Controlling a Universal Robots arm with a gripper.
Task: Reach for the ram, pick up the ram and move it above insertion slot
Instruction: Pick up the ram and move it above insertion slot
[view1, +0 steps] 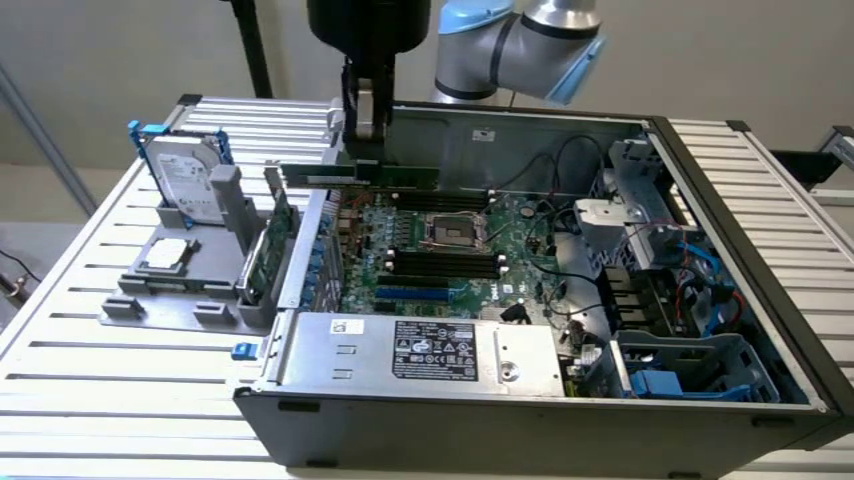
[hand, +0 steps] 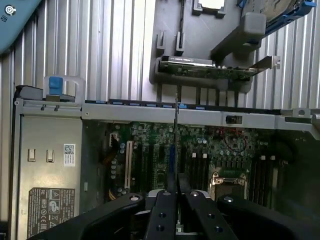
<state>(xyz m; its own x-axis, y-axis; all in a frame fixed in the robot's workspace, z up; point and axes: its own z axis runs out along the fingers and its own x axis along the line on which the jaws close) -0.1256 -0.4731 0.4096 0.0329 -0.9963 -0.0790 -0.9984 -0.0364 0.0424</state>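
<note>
Exterior view, items by descending size. Slatted metal table (view1: 120, 370): pale, carries everything listed. Open computer case (view1: 747, 260): lies on its side on the table, interior exposed. Motherboard (view1: 441, 270): green, flat on the case floor, with a square processor socket (view1: 451, 232) near its middle and black memory slots (view1: 441, 265) just beside the socket. Power supply (view1: 427, 350): grey box with a printed label, at the near edge of the case. Grey holder tray (view1: 160, 290): on the table to the exterior view's left of the case, carrying an upright hard drive (view1: 184, 180) in a blue frame and a green expansion card (view1: 274, 250) standing on edge. Robot arm (view1: 534, 45): grey and light blue joints above the far wall of the case. Gripper (view1: 367, 150): black, hangs down over the far left part of the case, fingers (hand: 165, 210) pressed together on the ram (view1: 360, 177). Ram: long narrow green stick, held level in the air, above the motherboard and clear of it; in the wrist view it appears edge-on as a thin line (hand: 176, 145) between the fingertips, over the board.
</note>
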